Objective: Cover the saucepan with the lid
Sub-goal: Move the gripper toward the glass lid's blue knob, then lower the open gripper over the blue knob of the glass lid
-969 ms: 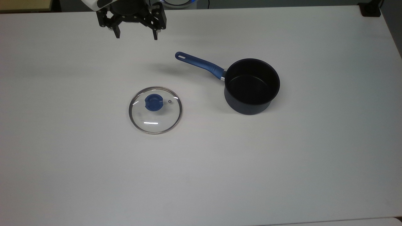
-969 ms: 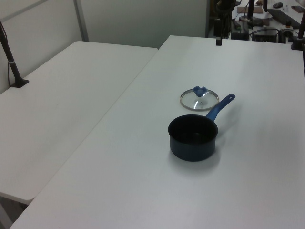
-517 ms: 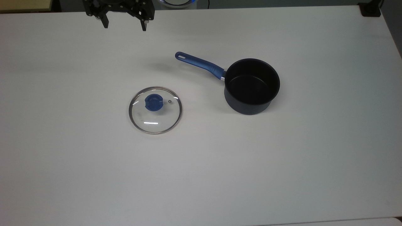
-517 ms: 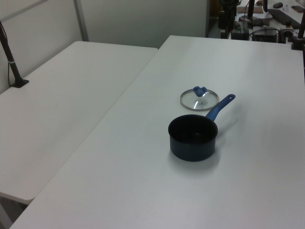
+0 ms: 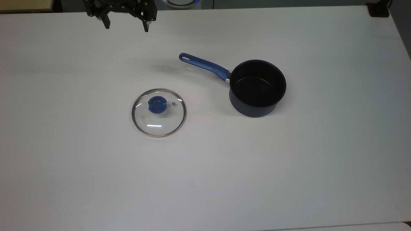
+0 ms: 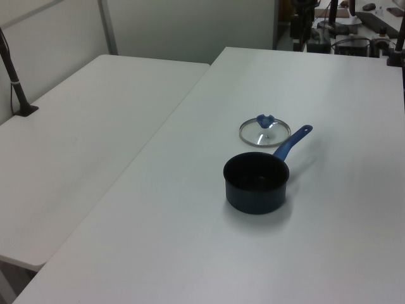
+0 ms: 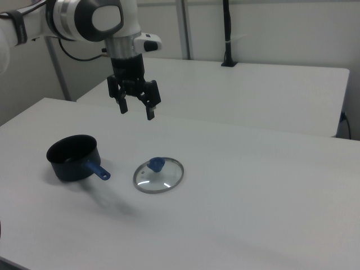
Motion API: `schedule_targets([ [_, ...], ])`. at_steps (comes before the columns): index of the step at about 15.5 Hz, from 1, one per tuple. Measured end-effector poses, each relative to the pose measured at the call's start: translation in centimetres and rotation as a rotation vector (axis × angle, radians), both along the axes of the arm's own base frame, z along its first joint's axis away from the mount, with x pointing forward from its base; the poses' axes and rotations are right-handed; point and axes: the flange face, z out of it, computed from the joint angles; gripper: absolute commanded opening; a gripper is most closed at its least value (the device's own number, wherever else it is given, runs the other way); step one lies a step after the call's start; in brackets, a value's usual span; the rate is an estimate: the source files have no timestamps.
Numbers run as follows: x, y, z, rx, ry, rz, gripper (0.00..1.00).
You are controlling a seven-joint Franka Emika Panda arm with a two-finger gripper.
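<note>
No readable text, labels or nos. anywhere

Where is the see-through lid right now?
The lid lies flat on the white table, at the top view's left of the saucepan, not touching it.

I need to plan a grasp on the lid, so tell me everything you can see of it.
The lid is a round disc of clear glass with a thin metal rim, a blue knob near its middle and a small steam vent beside the knob. It lies flat on the white table, knob up, with nothing on it. In the top view it sits to the left of the saucepan, apart from it and from the pan's blue handle. The open claw hangs well away from it.
</note>
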Motion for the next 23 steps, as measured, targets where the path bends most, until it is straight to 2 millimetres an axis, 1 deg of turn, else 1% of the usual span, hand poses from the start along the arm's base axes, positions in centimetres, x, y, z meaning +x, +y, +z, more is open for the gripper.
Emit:
schedule_targets([
  [12, 0.5, 0.2, -0.3, -0.003, -0.018, 0.016, 1.00],
  [15, 1.8, 0.2, -2.0, -0.011, -0.035, 0.018, 1.00],
  [16, 2.7, 0.2, -3.3, -0.016, -0.037, 0.019, 1.00],
  [20, 4.1, 0.1, -6.7, -0.022, -0.001, 0.021, 1.00],
  [23, 5.5, 0.3, -9.1, -0.031, -0.013, 0.027, 1.00],
])
